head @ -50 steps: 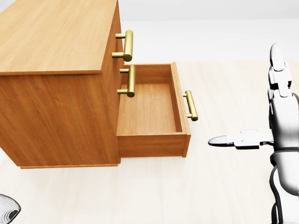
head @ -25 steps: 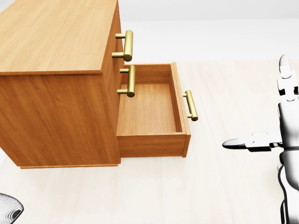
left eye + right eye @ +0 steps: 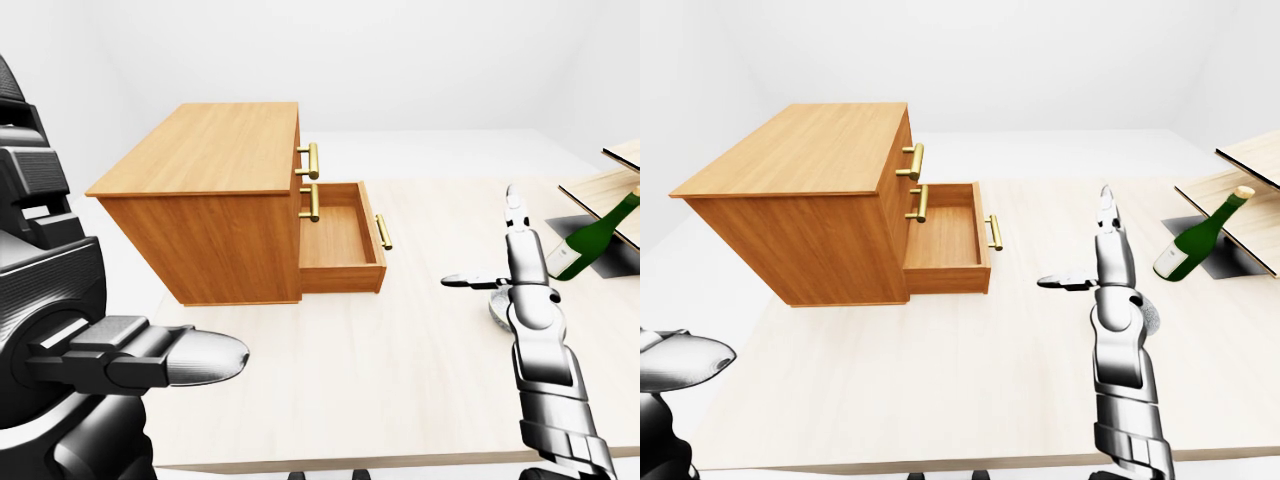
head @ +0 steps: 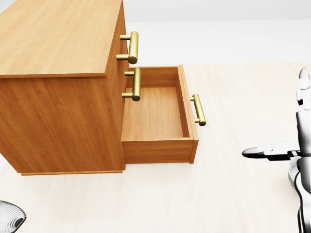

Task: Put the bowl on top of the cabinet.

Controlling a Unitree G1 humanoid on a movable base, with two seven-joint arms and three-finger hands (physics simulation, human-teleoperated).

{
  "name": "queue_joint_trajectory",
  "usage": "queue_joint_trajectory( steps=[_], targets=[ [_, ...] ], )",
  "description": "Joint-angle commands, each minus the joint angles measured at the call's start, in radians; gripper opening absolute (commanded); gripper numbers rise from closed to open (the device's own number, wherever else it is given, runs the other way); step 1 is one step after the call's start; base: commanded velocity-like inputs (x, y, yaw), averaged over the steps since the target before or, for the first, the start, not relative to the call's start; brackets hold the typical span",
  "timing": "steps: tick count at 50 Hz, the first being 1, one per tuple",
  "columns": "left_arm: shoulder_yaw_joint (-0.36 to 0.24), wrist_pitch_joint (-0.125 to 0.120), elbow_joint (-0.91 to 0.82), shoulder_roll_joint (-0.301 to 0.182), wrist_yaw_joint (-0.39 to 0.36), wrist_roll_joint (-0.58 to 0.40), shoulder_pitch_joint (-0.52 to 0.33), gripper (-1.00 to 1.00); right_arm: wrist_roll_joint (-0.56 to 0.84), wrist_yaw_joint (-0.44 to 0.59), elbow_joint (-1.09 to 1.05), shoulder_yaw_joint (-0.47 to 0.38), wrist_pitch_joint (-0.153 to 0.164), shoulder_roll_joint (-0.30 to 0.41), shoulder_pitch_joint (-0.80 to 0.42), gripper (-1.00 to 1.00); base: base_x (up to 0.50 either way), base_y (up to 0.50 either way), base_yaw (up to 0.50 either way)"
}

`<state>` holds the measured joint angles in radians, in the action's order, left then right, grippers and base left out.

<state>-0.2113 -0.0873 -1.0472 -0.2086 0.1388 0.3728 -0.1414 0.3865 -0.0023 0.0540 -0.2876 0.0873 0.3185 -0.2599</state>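
Bright, even, diffuse light; we find every render sharp throughout. The cabinet [image 3: 200,240] top is paler than its side, so we place the light overhead. Brass handles [image 4: 132,47] carry small highlights; shadows stay faint and soft-edged.

A pale wooden table [image 3: 940,380] carries a wooden cabinet [image 3: 800,245] at the left of the right-eye view, its lowest drawer [image 3: 943,235] pulled open. Well apart at the right, a green bottle [image 3: 1195,240] leans against slanted wooden boards [image 3: 1252,222] over a dark mat [image 3: 1230,262]. A grey bowl [image 3: 497,312], mostly hidden, lies between them.
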Motion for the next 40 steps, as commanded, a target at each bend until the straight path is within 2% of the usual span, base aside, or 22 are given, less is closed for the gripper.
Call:
queue_joint_trajectory(
  steps=[1, 13, 40],
  targets=[
    [0.002, 0.0, 0.0, 0.008, -0.01, -0.013, 0.0, 1.0, 0.012, -0.011, 0.038, -0.004, 0.0, 0.015, -0.005, 1.0, 0.0, 0.0, 0.0],
    [0.004, 0.0, 0.0, -0.004, 0.004, 0.002, 0.006, 1.0, 0.017, -0.034, 0.105, -0.005, 0.0, 0.032, -0.023, 1.0, 0.0, 0.0, 0.0],
    [0.003, 0.0, 0.0, 0.015, -0.023, -0.03, 0.003, 1.0, 0.019, -0.094, 0.249, 0.0, 0.0, 0.082, -0.086, 1.0, 0.0, 0.0, 0.0]
  ],
)
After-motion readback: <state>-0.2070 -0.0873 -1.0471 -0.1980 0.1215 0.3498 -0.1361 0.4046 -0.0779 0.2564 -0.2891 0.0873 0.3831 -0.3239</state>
